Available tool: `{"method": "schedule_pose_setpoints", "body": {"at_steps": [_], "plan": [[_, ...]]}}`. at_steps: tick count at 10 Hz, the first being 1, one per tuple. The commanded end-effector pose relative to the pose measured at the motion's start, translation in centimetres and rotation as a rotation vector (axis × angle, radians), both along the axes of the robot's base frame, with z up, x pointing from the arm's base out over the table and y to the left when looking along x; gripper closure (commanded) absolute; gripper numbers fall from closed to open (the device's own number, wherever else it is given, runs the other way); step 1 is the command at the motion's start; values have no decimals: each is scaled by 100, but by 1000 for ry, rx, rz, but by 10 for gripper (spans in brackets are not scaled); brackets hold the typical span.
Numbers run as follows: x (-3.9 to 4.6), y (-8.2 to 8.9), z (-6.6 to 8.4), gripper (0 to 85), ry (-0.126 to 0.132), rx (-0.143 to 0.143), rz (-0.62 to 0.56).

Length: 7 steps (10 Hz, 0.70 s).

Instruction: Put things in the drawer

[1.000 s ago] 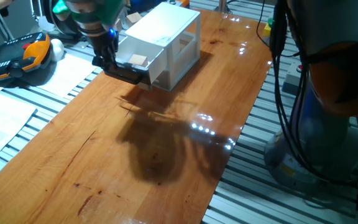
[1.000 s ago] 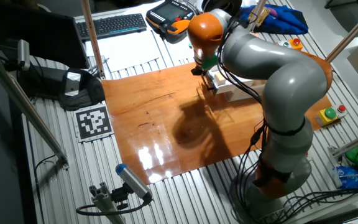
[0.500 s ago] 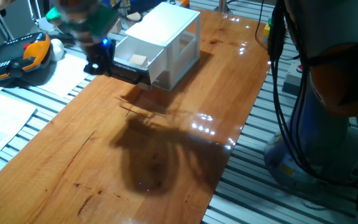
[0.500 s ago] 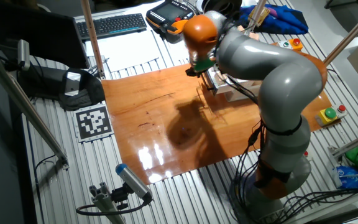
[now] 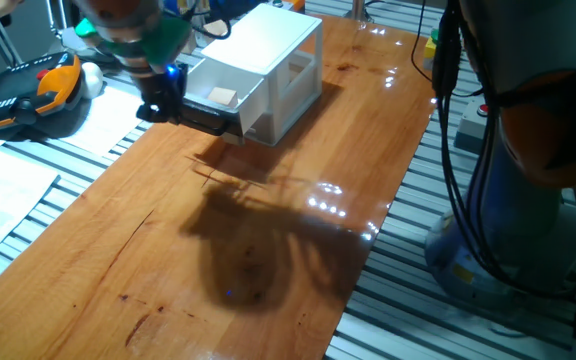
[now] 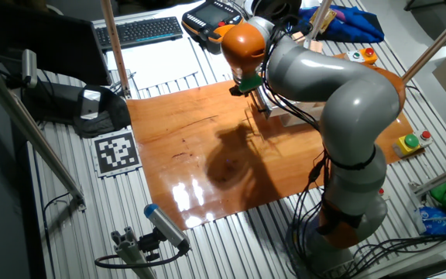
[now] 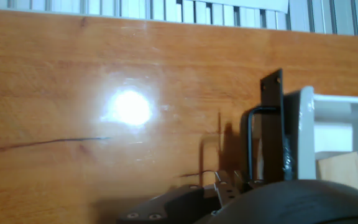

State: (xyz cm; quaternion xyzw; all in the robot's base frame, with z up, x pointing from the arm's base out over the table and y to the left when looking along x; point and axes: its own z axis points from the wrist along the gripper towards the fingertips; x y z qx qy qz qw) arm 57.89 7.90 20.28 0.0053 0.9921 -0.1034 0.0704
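Upper drawer (image 5: 230,100) of the white cabinet (image 5: 268,60) is pulled out, with one pale wooden cube (image 5: 223,96) lying inside it, also visible in the hand view at the right edge. End effector (image 5: 160,103) sits just outside the dark handle bar (image 7: 271,134) on the drawer front, over the wooden surface (image 5: 268,220). It is nearly shut; fingers are visible at the bottom of the hand view.

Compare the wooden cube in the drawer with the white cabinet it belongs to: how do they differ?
The wooden cube is pale beige; the cabinet is white. The cube is far smaller than the cabinet, taking up only part of the pulled-out upper drawer. The cube lies inside that drawer, whereas the cabinet stands directly on the wooden table. Both are boxy with plain faces.
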Motion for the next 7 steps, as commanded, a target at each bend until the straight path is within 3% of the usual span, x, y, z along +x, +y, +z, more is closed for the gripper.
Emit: {"method": "schedule_pose_setpoints", "body": {"at_steps": [1, 2, 7], "plan": [[-1, -29, -16, 680, -3, 5, -8], [-5, -52, -43, 510, -7, 5, -12], [5, -83, -83, 510, 0, -5, -24]]}}
